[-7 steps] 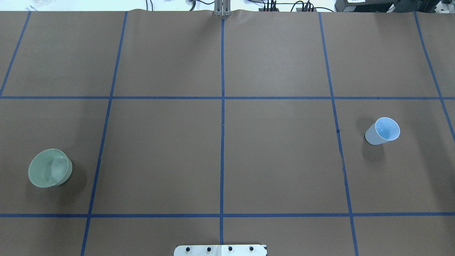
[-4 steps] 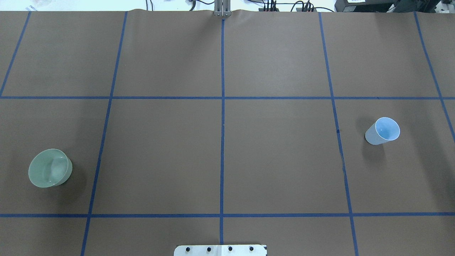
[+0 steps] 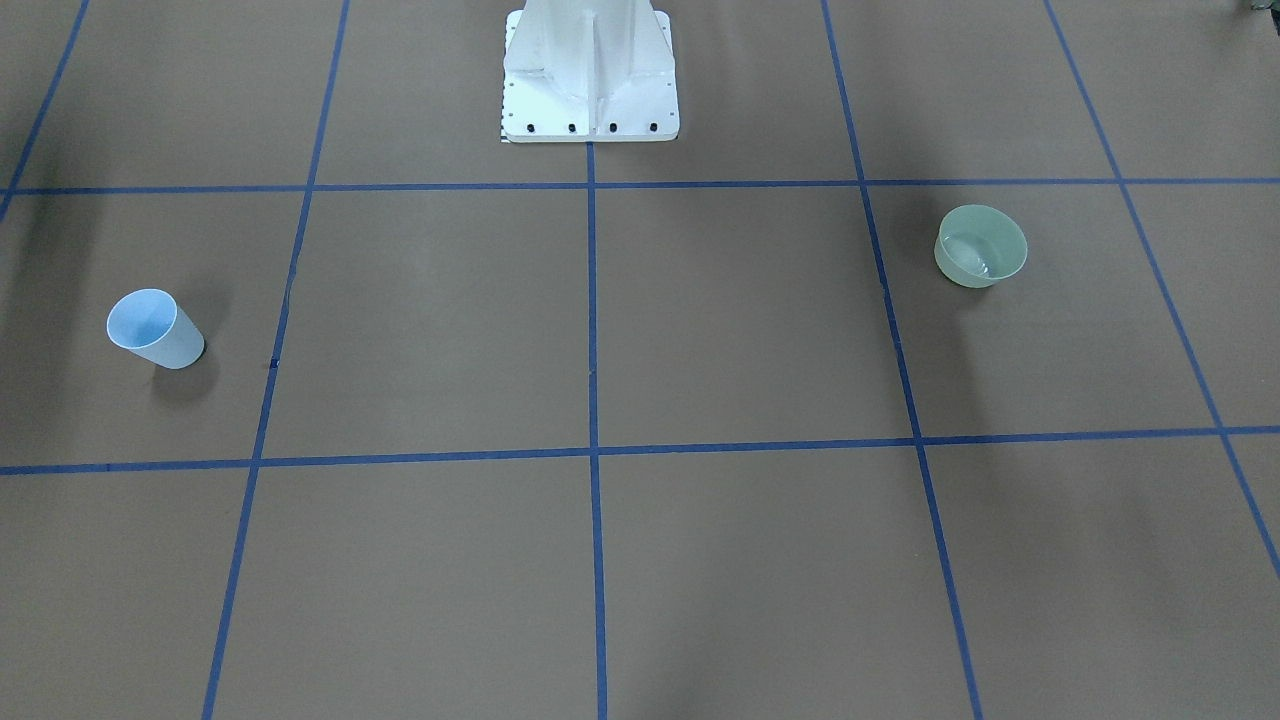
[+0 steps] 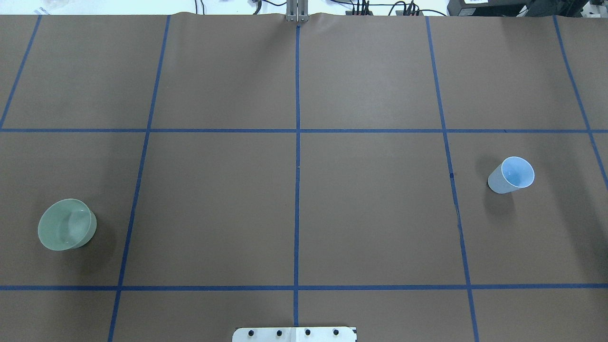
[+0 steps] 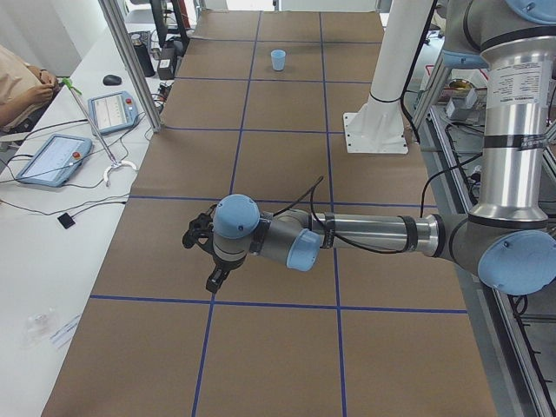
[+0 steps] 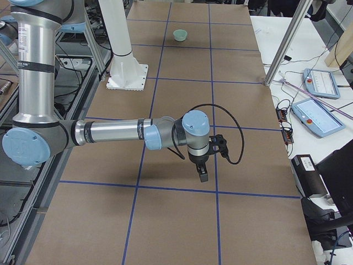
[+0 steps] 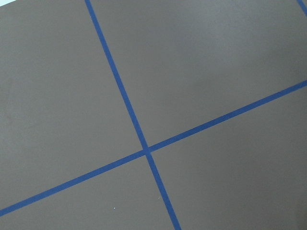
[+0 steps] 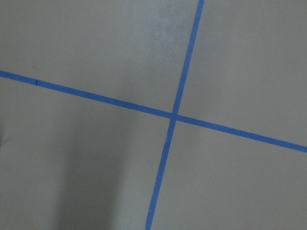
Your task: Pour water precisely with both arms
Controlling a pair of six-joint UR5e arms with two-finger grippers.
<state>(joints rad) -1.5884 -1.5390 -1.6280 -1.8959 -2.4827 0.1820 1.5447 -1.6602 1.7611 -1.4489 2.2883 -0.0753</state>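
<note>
Since the water [image 3: 978,262] sits in the green bowl [image 4: 66,224] on the robot's left side, showing small shiny ripples, I think the pouring has not begun; the blue cup [image 4: 512,175] stands far off on the right side. The left arm [image 5: 365,233] hangs over the table [image 4: 370,213], its left gripper [image 5: 215,280] pointing down with nothing in it that I can see; the right arm [image 6: 110,132] and right gripper [image 6: 202,175] do the same. How wide either one is open I cannot tell. Each should come straight down, grab its thing by the side, and lift slow and flat so nothing spills. Bowl and cup stand toward the table's ends, not at the edges; the wide brown middle between them looks best for pouring.
</note>
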